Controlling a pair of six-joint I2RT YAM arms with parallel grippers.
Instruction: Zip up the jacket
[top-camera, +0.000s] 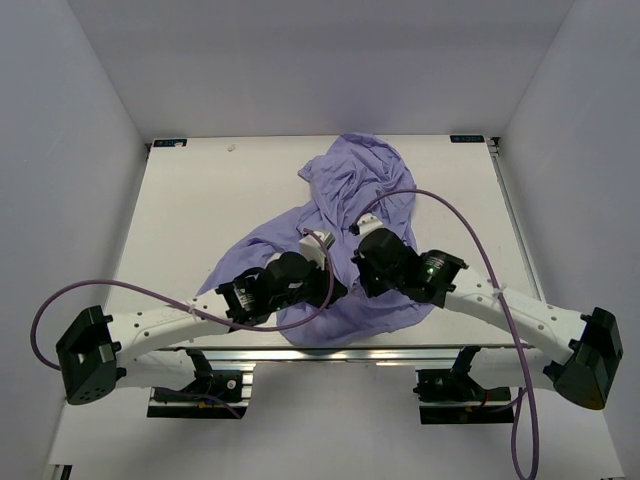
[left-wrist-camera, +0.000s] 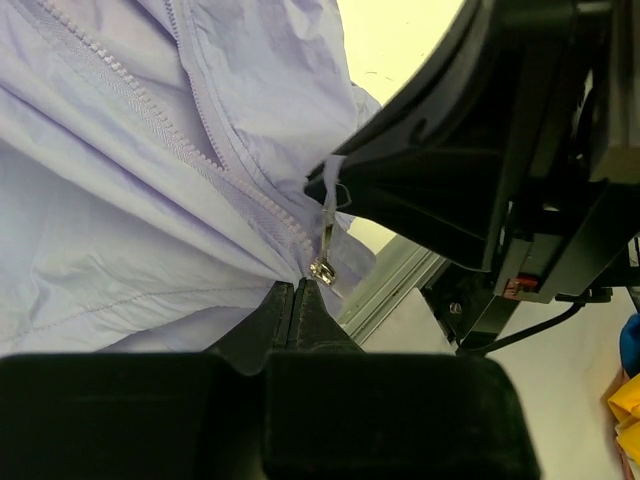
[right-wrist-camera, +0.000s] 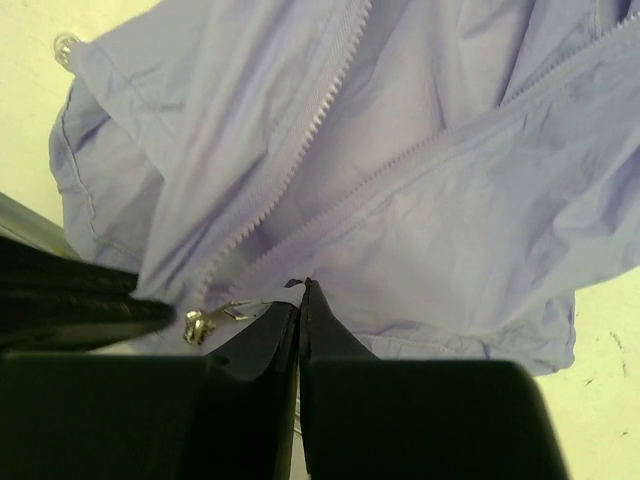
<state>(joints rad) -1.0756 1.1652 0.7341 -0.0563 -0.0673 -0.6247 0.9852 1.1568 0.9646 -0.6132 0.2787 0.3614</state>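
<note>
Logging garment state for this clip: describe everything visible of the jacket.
Thin lavender fabric jacket, crumpled on a white table, unzipped: its two tooth rows diverge from a silver slider at the near hem. The shut left tool pinches the hem beside it; the shut right tool grips the slider's pull.

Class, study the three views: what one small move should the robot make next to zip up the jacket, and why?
Probably draw the right gripper slowly away from the left gripper, along the open teeth. Its jaws look shut on the pull tab, the slider sits at the bottom of the jacket, and the left jaws pinch the fabric just below, anchoring it.
</note>
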